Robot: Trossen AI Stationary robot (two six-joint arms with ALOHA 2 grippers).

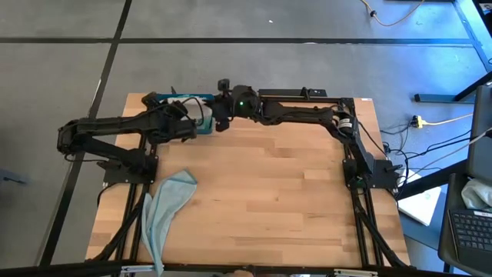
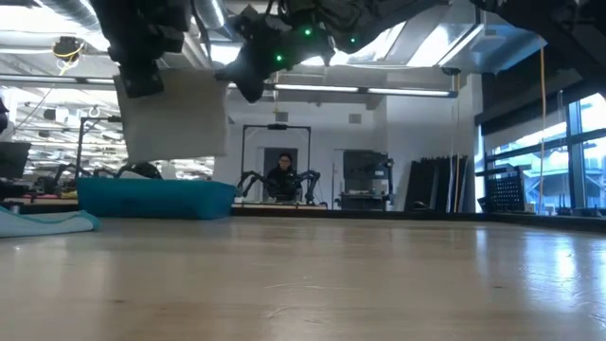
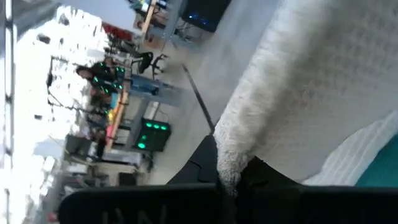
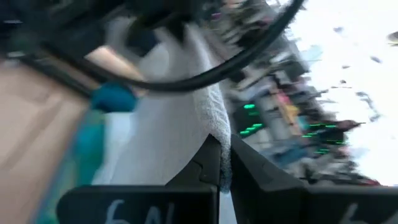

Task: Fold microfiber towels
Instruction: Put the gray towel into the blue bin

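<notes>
Over the desk's [image 1: 254,200] far edge I hold both claws, left [image 3: 233,180] and right [image 4: 224,168], pinched on one light grey towel [image 2: 175,118], its top hidden behind them.

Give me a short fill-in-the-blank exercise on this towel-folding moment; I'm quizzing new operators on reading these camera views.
1. Both grippers, left and right, are shut on one light ____ towel.
2. That towel hangs ____ the teal tray, not touching the table.
3. A pale ____ towel lies on the table near the left arm's base.

Missing words: grey; above; blue
</notes>
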